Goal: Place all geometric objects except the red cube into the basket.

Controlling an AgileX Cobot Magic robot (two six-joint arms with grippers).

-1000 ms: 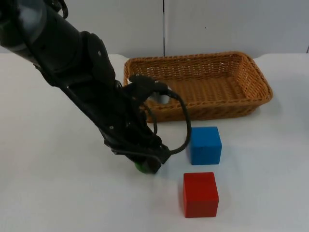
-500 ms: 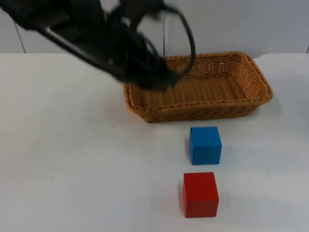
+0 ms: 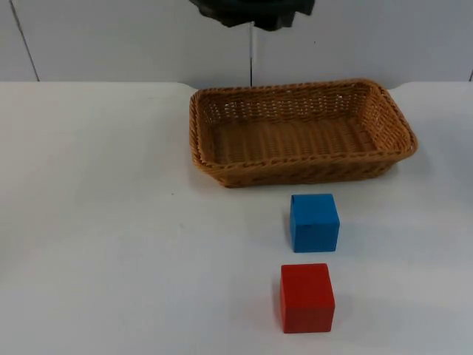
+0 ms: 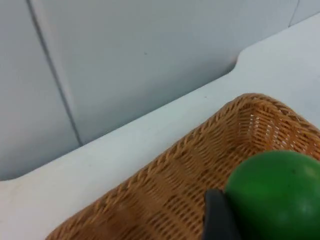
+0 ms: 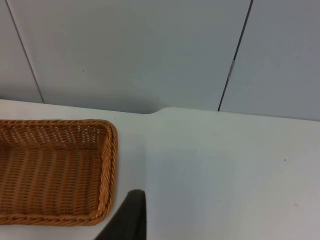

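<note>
Green ball [image 4: 275,195], partly cut off, clamped in left end effector [image 4: 235,220] above basket [image 4: 165,185]; right end effector's state untellable.

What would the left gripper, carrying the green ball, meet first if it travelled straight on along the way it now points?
Probably the wicker basket: the left gripper, shut on the green ball, points at its woven inside. Depth is unclear.

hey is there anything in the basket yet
Empty: the basket shows bare weave. The left hand holds the green ball above it.
</note>
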